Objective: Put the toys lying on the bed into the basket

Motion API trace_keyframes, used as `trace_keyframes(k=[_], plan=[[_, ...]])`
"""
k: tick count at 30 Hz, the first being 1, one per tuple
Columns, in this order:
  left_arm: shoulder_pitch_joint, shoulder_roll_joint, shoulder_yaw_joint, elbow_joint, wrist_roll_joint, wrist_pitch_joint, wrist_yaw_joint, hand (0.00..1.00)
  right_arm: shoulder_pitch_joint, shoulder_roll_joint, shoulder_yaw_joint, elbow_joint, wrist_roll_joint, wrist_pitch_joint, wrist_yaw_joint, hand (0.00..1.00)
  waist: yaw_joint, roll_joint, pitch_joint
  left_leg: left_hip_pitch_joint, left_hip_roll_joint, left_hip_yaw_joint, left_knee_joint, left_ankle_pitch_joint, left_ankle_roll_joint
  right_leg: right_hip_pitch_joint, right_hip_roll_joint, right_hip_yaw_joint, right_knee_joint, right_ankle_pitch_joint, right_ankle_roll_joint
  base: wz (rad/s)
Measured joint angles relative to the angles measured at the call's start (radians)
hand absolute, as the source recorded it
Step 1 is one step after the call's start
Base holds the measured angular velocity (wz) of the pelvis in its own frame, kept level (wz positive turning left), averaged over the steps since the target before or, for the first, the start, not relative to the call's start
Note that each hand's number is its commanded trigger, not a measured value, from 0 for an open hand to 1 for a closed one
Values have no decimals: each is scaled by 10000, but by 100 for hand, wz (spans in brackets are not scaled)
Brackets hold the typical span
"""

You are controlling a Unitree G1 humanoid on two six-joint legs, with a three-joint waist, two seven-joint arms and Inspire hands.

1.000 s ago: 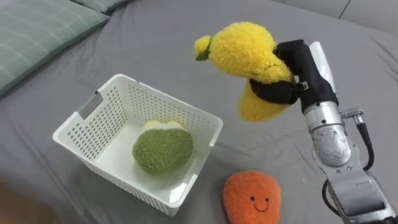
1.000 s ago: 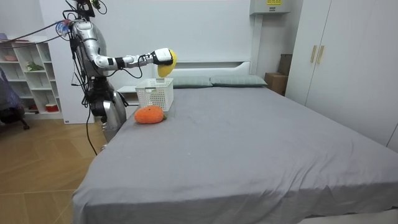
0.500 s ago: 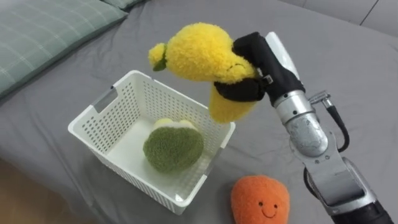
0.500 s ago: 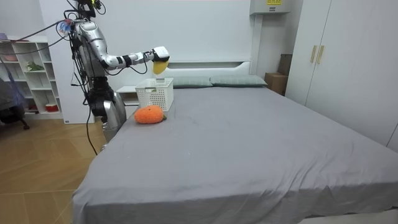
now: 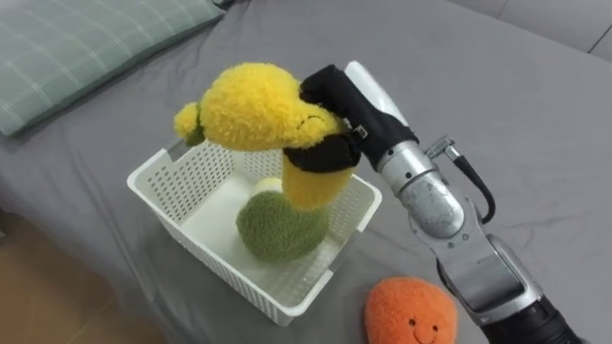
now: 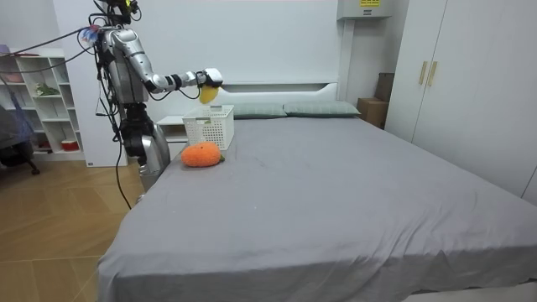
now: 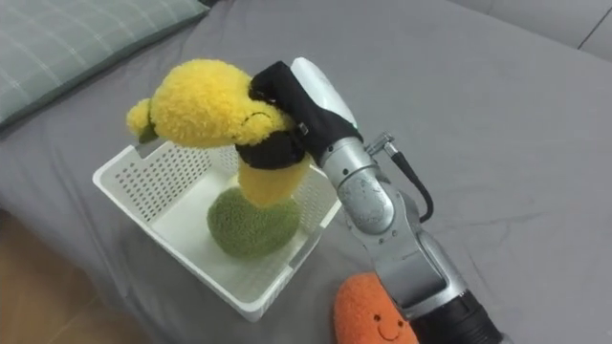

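Three plush toys are here. The yellow toy point(image 5: 253, 105) hangs over the one white basket point(image 5: 206, 263), held by the right hand point(image 5: 335, 96) with fingers curled round it. The green toy point(image 5: 277, 229) lies inside the basket and the orange toy point(image 5: 411, 311) just beside it. The basket stands near the edge of the bed point(image 5: 507, 105), and a pillow point(image 5: 86, 48) lies apart.

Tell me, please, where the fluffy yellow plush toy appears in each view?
Left eye view: fluffy yellow plush toy upper centre, gripped by the right robot hand.
Right eye view: toy upper left of centre.
Room view: toy small, upper left.
Shared landmark: white perforated plastic basket directly below it.
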Motion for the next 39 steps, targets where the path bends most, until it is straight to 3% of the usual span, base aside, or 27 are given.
trace_keyframes(k=[2, 10, 23, 39], plan=[[12, 1, 0, 0, 20, 83, -16, 0, -1, 2, 0, 107, -33, 32, 48, 0, 23, -16, 4, -33, -14, -34, 26, -3, 4, -1, 0, -33, 0, -5, 8, 7], [1, -11, -2, 1, 162, 357, -74, 0, -2, 26, 0, 700, -514, 310, 91, 0, 34, 3, 32, -161, -35, -72, 74, -32, 34, -65, 2, -104, 21, -9, 18, 1], [-84, -32, -8, -60, 227, 351, -62, 0, -2, 36, 18, 698, -533, 304, 191, 0, 38, 75, 67, -185, -33, -36, 130, -27, 38, -126, 8, -3, 22, -10, 19, 0], [-119, -128, -177, -79, 233, 356, 21, 0, 0, 29, 8, 698, -332, 304, 168, 0, 13, 93, 47, -185, -34, -35, 157, -27, 38, -107, 11, -9, 22, -9, 20, 0]])
